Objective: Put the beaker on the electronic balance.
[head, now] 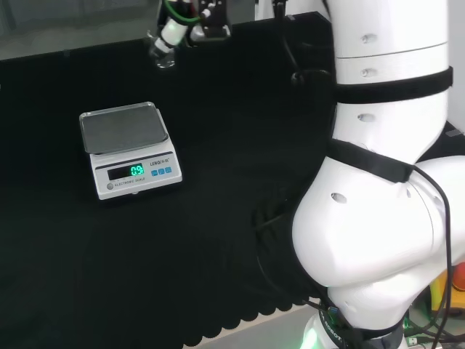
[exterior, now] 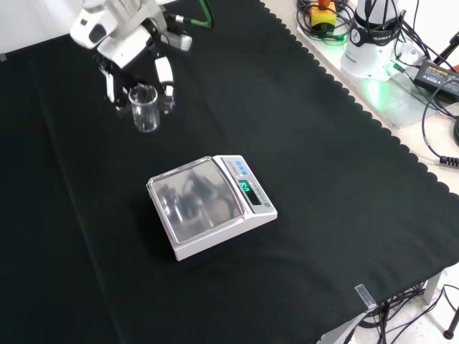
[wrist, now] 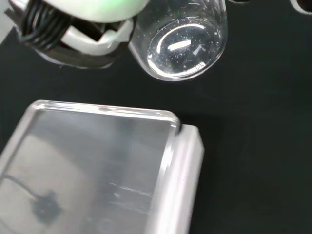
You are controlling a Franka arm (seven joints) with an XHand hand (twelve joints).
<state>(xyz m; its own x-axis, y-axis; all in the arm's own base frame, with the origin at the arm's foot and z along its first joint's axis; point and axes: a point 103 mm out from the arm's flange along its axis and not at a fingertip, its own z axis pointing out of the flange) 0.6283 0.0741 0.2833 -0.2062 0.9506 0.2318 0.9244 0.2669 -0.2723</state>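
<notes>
Front view, left to right. At upper left the hand (exterior: 136, 61) has its fingers curled round a clear beaker (exterior: 145, 109), upright and apparently empty. Whether the beaker's base rests on the cloth or hangs just clear is hard to judge from this angle; it looks lifted. The wrist view shows the beaker's lower wall and base, with the pan's corner near it.

At centre stands the electronic balance (exterior: 211, 206), its steel pan (exterior: 195, 202) bare and its green display lit. It is well apart from the beaker.

Step in hand, as judged: carry the beaker to the pan. Keep it upright, bring it over the pan's middle, lower straight down, and set the base flat before the fingers let go.

Nothing stands on the black counter (exterior: 323, 179) between beaker and balance. At far right, off the cloth, lie cables (exterior: 430, 64) and the arm's base (exterior: 373, 43), out of the path.
</notes>
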